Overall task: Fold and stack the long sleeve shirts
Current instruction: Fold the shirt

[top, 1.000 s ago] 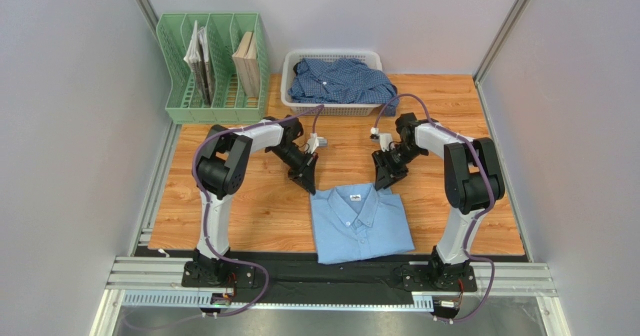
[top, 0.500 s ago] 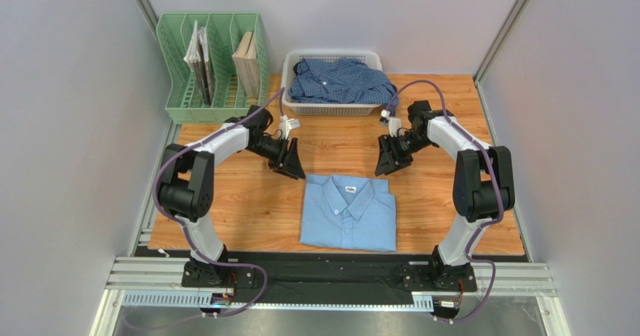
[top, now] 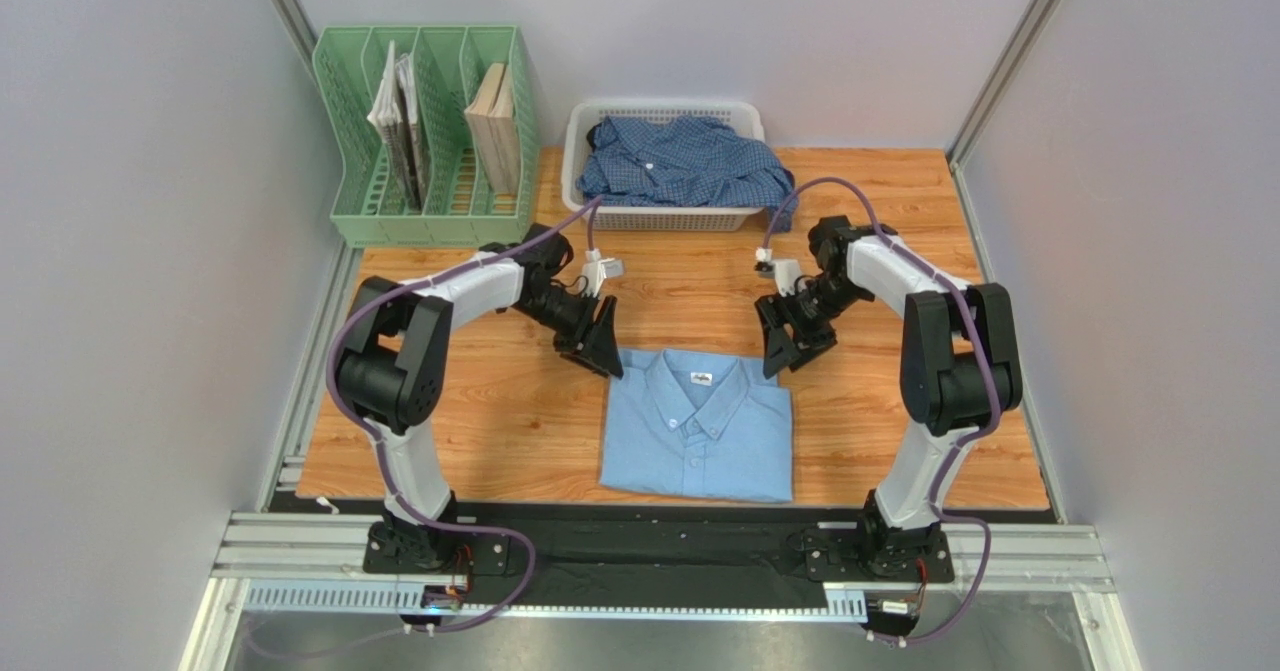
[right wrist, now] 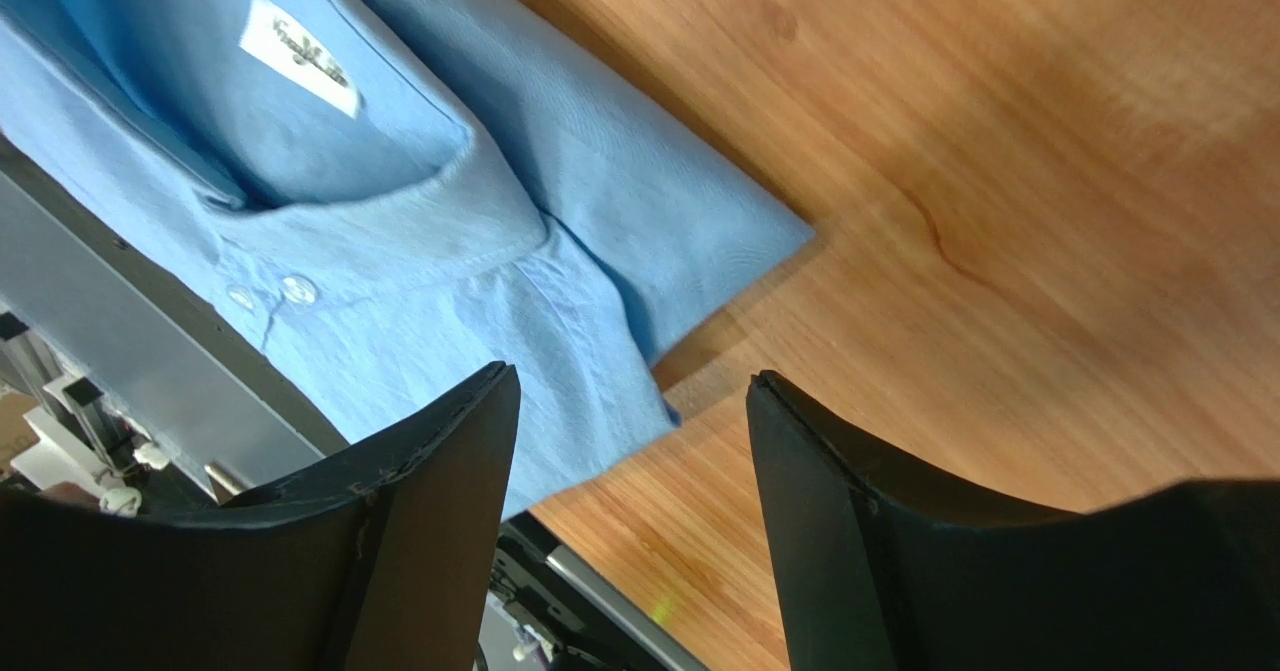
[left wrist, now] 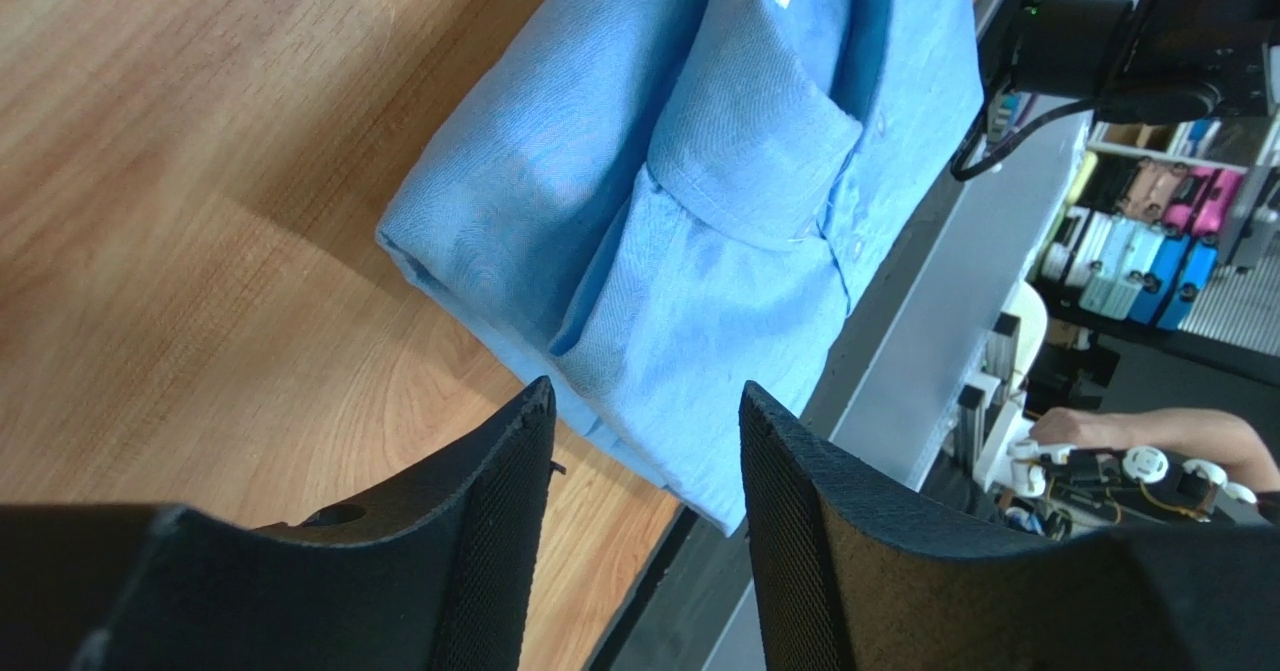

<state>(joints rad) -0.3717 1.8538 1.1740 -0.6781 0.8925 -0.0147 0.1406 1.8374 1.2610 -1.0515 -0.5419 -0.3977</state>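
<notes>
The light blue shirt (top: 696, 428) is lying folded and flat on the wooden table (top: 451, 416), collar up, near the front edge and between the two arms. A second ago it was sitting a bit more to the right and a little crooked. Now it is lying straight, and it is staying just where it was half a second ago. The arms were pulling away toward the back after that nudge, and now they are coming in close again. The left gripper (top: 601, 352) is hovering just beside the shirt's far left corner, and the right gripper (top: 787, 352) is hovering just beside its far right corner. Both are standing partly open and holding nothing. In the wrist views the shirt is showing through the gap between the fingers, not pinched. The dark checked shirt (top: 676, 161) is still sitting crumpled in the white basket (top: 577, 176) at the back. So the first shirt is probably done, or getting one last tidy, and the checked one is still waiting to be folded and put on top.
</notes>
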